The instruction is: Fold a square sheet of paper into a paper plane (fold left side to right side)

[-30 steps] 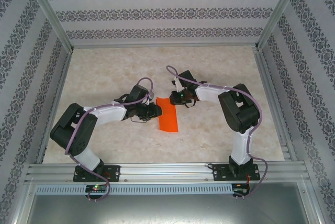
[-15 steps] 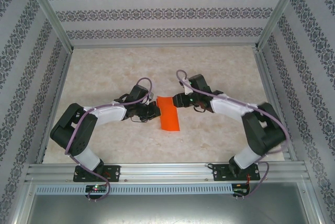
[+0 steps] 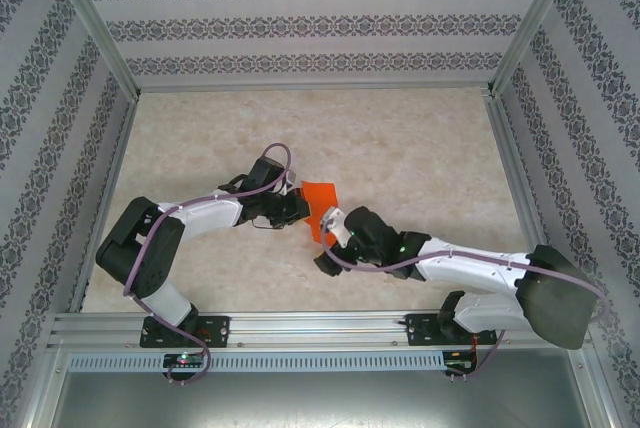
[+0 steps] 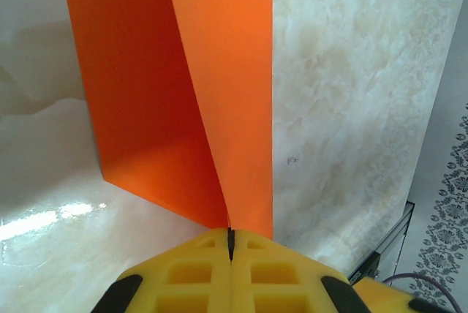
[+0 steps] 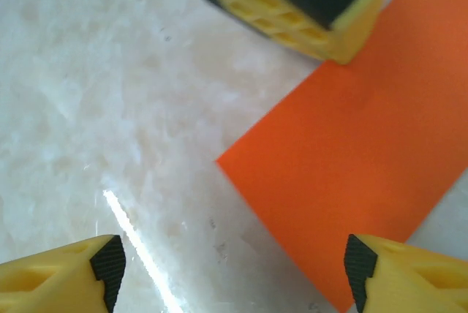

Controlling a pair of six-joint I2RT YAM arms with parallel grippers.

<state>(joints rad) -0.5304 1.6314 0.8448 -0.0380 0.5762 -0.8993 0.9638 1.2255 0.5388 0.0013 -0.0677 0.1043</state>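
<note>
Reaching in low from the near right, the right gripper [image 3: 324, 241] has its yellow fingers [image 5: 66, 269] spread wide apart by the near corner of the paper [image 3: 320, 198]. Just beyond, that orange paper lies mid-table as a narrow folded strip, one layer lifted off the other. On its left edge the left gripper [image 3: 299, 210] is clamped tight, pinching the paper. Pale marbled table [image 3: 420, 138] runs on to the patterned far wall [image 3: 320, 28]
</note>
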